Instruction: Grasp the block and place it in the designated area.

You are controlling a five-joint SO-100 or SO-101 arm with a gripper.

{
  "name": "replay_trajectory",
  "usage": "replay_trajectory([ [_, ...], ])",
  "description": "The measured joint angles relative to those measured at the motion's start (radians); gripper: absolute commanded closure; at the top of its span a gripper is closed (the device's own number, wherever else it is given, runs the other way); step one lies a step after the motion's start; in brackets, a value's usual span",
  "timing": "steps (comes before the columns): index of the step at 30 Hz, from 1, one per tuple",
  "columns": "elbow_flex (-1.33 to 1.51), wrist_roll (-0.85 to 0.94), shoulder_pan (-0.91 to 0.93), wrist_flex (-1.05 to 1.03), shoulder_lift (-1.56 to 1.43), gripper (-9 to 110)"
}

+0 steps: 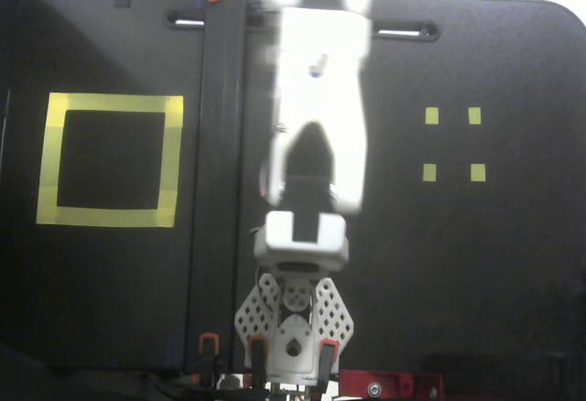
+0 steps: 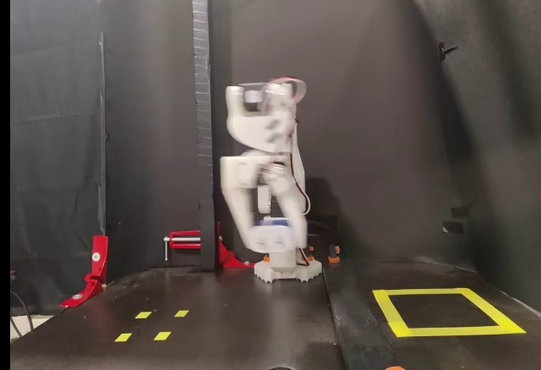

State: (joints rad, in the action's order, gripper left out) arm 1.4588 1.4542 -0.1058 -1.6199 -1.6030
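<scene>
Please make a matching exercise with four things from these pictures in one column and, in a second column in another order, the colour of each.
Things:
1. robot arm
2. large square tape outline on the table
3. small rounded block at the gripper
4. clamp at the far left of the side-on fixed view

Colours:
a. red
b. white
c. dark blue
d. yellow

Pairs: 1-b, 2-d, 3-c, 4-a

I'm looking at a lab-style test booth: black curtains (image 2: 406, 116) behind the clamped arm base (image 2: 287, 269), black table (image 1: 513, 264), yellow tape square (image 1: 108, 159) beside it
</scene>
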Motion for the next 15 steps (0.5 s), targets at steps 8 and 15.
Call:
replay_trajectory([
  [8,0.000,-0.261,-0.270,0.025,0.026,81],
  [15,0.000,-0.439,-0.471,0.026,0.058,81],
])
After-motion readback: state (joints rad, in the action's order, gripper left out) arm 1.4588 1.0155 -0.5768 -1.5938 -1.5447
